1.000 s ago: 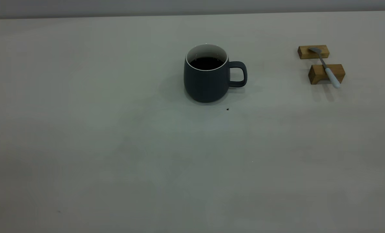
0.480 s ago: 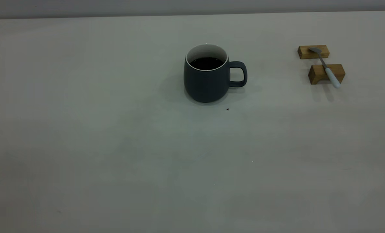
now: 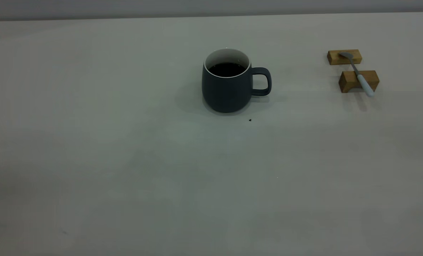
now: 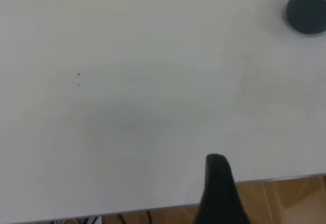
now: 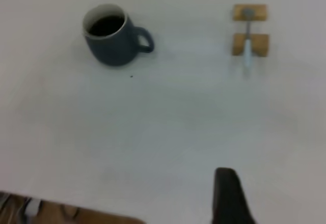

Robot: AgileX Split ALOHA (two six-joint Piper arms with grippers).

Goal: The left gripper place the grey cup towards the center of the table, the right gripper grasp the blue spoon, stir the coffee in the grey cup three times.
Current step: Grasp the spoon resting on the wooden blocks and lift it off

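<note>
Two grippers' finger states impossible to tell; grey cup point(image 3: 226, 87) upright, well apart from blue spoon point(image 3: 359, 75) across wooden blocks point(image 3: 353, 69)

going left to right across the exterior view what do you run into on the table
grey cup holding coffee → tiny dark speck → wooden blocks with the blue spoon lying across them
</note>
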